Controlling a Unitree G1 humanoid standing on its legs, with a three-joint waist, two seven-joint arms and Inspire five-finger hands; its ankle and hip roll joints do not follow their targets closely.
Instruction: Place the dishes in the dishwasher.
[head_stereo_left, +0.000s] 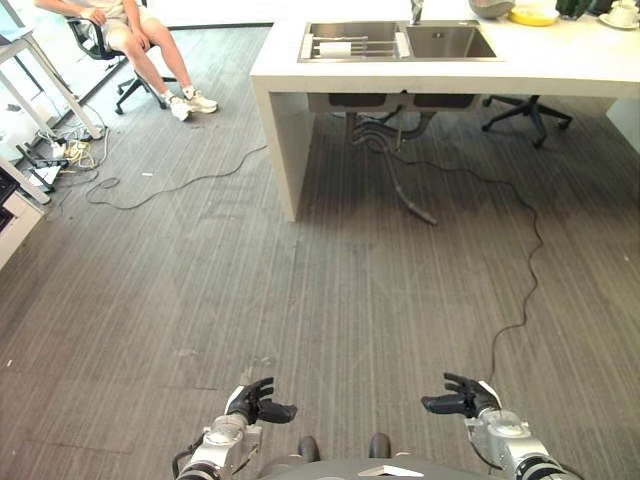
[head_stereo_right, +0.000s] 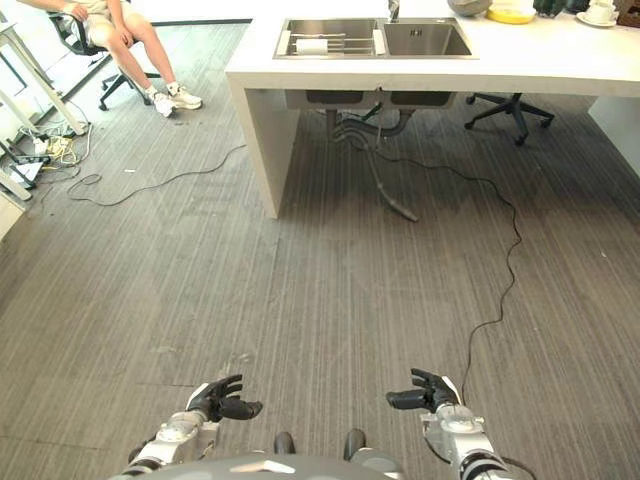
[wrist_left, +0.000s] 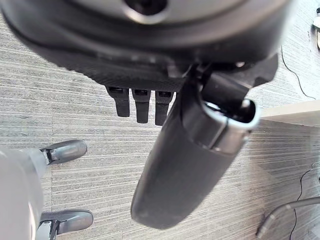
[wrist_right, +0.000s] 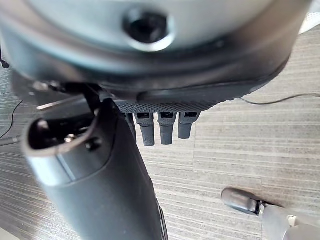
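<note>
Dishes (head_stereo_left: 533, 14) sit on the white counter (head_stereo_left: 560, 60) beside the sink (head_stereo_left: 400, 42); left hand (head_stereo_left: 252, 403) and right hand (head_stereo_left: 462, 397) hang relaxed, empty.

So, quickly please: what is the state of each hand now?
Left hand: open, fingers relaxed, holding nothing.
Right hand: open, fingers relaxed, holding nothing.
</note>
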